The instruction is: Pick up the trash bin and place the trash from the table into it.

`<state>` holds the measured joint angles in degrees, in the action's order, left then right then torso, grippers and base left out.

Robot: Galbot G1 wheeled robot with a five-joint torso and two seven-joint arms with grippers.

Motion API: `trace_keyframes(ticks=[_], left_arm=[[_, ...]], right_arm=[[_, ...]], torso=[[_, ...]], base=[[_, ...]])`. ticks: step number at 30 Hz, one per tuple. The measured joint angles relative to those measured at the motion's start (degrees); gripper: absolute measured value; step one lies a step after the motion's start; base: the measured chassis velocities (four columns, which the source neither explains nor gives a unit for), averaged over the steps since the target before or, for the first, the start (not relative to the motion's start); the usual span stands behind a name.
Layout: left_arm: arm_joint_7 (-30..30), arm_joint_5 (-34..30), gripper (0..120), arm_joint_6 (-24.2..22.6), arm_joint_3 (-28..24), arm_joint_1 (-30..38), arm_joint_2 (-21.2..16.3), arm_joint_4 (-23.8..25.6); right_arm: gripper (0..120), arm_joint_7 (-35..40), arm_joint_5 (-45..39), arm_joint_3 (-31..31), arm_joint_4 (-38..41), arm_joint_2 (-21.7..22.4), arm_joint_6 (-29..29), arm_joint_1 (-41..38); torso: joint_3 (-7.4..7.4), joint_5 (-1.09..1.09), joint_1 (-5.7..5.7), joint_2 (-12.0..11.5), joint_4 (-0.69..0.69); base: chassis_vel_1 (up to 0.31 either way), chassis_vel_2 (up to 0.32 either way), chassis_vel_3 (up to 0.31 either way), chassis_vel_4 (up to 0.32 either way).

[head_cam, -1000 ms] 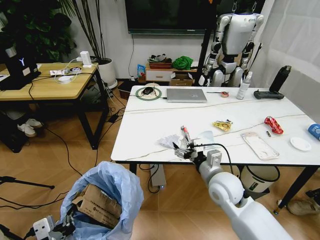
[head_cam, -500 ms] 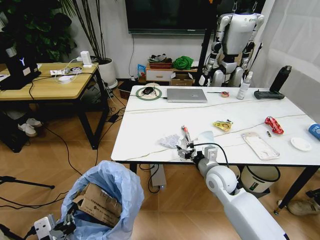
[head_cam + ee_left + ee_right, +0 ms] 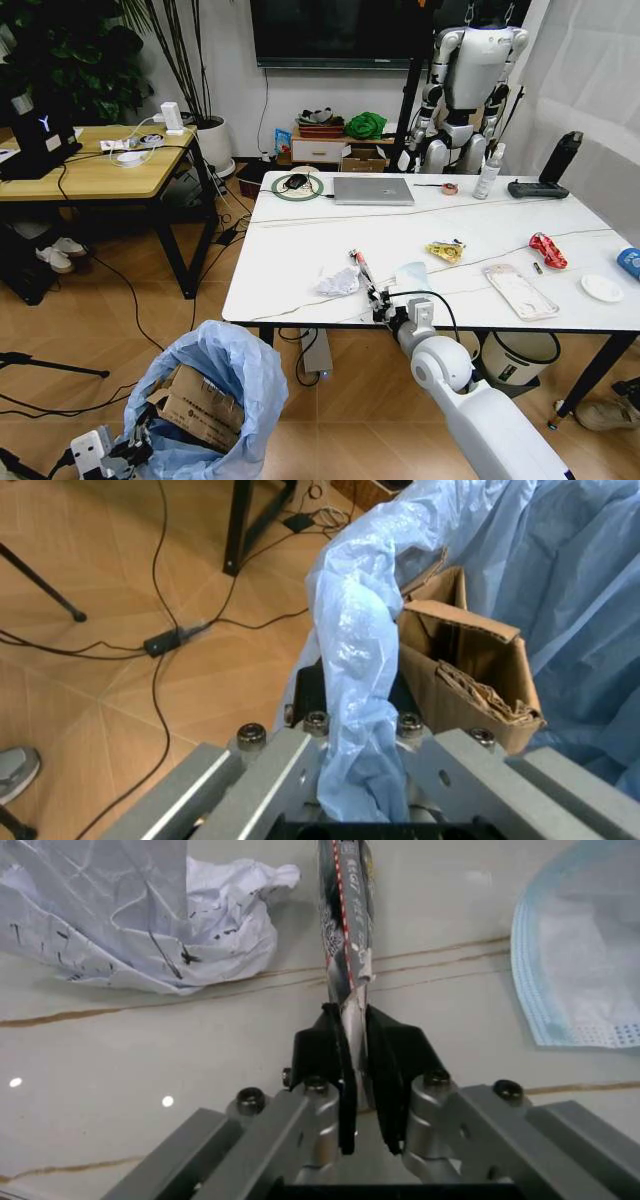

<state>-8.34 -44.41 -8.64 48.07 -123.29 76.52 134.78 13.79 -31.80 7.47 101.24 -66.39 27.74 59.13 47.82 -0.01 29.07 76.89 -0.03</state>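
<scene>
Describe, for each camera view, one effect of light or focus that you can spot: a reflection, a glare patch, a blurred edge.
Head view: the glossy table mirrors soft pale light along its far side. Right wrist view: two small bright glints sit on the marble beside the right gripper, shut on a thin wrapper. Left wrist view: the metal of the left gripper, nearest the lens, looks soft while the trash bin's bag stays crisp.

One blue-lined trash bin (image 3: 205,395), one laptop (image 3: 373,190), two tables — marble (image 3: 300,235), wooden (image 3: 95,175).
</scene>
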Motion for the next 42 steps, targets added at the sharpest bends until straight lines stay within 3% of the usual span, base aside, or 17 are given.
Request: trace_keyframes(ticks=[2,11,18,22,23,27,36,42], left_arm=[[-0.6,-0.6,0,-0.3,0.1,0.0,-1.5,0.0],[-1.7,-2.9,0,-1.0,-0.4,1.4,-6.3,0.1],[-2.2,-5.5,0,-1.6,-1.2,3.0,-11.7,0.1],[-2.1,-6.6,0,-1.9,-1.5,4.2,-13.5,-0.7],[-2.1,-6.6,0,-1.9,-1.5,4.2,-13.5,-0.7],[-2.7,-7.3,0,-2.7,-2.0,6.0,-14.4,-1.0],[-4.5,-8.9,0,-4.4,-2.3,9.3,-15.8,-1.9],[-5.0,-9.2,0,-4.5,-1.3,9.7,-14.2,-2.5]], right_arm=[[0,0.1,-0.2,0.4,0.2,-0.1,-0.4,0.2],[0,-1.1,-2.6,3.7,2.1,-0.7,-5.8,1.2],[0,-8.4,-10.4,5.1,6.7,4.6,-19.0,2.0],[0,-16.7,-14.0,-2.8,8.5,9.3,-29.0,-1.0],[0,-16.7,-14.0,-2.8,8.5,9.3,-29.0,-1.0],[0,-22.2,-16.2,-13.8,7.8,10.3,-35.0,-6.9],[0,-25.0,-17.2,-30.2,7.2,8.8,-37.1,-18.8],[0,-24.9,-15.7,-42.7,7.3,6.9,-38.5,-23.3]], torso=[[0.00,0.01,0.00,0.0,0.00],[0.00,0.00,0.00,0.0,0.01],[0.00,0.00,0.00,0.0,-0.01],[0.00,-0.01,0.00,0.0,-0.02],[0.00,-0.01,0.00,0.0,-0.02],[0.01,0.00,0.00,0.0,0.03],[0.01,-0.01,0.00,0.0,0.01],[0.01,-0.01,0.00,0.0,0.01]], base=[[0.000,0.000,0.000,0.000],[0.000,0.000,0.000,0.000],[0.000,0.000,0.000,0.000],[0.000,0.000,0.000,0.000],[0.000,0.000,0.000,0.000],[0.000,0.000,0.000,0.000],[0.000,0.000,0.000,0.000],[0.000,0.000,0.000,0.000]])
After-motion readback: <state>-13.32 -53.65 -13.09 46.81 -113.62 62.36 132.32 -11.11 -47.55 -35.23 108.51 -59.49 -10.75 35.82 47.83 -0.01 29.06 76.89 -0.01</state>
